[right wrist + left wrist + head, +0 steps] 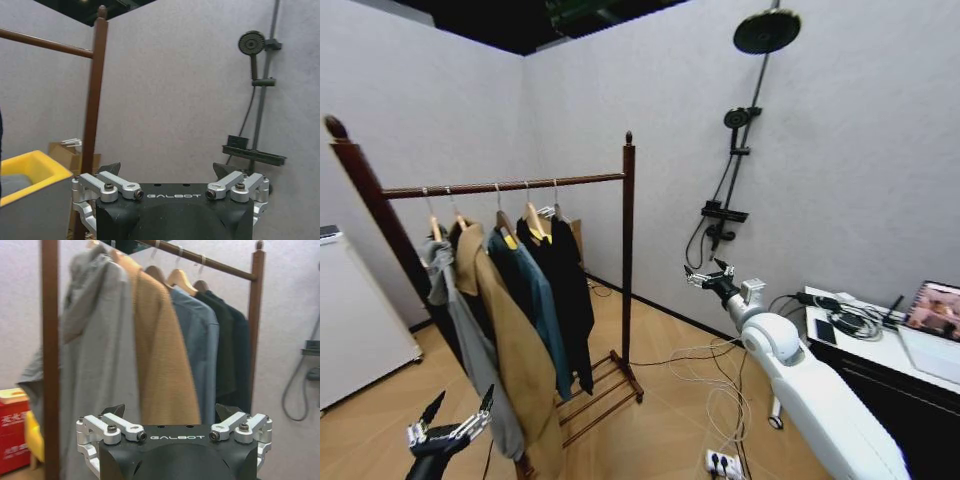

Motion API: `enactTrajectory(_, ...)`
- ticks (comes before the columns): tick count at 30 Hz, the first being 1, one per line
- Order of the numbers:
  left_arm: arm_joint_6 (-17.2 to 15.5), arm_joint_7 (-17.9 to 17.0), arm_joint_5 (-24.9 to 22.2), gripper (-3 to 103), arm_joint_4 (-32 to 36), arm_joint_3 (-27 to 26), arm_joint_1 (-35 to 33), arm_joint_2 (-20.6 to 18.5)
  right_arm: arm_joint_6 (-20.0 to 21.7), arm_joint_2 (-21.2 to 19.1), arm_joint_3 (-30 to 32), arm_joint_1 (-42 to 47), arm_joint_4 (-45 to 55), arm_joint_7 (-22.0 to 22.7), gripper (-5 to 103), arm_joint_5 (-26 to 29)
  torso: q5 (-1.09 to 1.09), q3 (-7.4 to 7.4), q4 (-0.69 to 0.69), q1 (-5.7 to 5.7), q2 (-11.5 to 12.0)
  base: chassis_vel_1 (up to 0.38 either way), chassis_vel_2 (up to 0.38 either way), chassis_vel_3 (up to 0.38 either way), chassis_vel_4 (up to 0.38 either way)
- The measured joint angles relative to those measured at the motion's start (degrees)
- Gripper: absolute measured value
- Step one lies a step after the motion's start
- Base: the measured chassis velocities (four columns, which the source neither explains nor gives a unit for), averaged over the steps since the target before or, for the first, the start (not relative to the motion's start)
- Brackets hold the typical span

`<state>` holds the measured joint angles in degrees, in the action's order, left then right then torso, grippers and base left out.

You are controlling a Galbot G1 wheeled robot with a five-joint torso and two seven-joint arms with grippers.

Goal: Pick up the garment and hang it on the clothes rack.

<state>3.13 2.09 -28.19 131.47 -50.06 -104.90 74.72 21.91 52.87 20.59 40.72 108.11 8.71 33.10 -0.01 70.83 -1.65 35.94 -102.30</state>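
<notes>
Garment (565, 290), matte black, apparently hangs loose on wooden rack (628, 260).

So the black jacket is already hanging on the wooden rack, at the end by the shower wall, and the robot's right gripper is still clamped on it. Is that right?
Not quite. The black jacket does hang on the wooden rack, at the end by the shower wall, but the head view shows the right gripper open and empty, held up well away from it.

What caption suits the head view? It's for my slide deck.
Black jacket hangs last on the clothes rack; both grippers open and empty, left low, right raised toward the wall.
</notes>
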Motion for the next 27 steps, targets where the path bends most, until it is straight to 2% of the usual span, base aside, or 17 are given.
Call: enactTrajectory(27, 0.0, 0.0, 0.0, 100, 0.0, 0.0, 0.0, 0.0, -0.3, 0.4, -0.4, 0.1, -0.8, -0.3, 100, -0.1, -0.01, -0.01, 0.0, -0.02, 0.0, -0.074, -0.177, -0.176, -0.076)
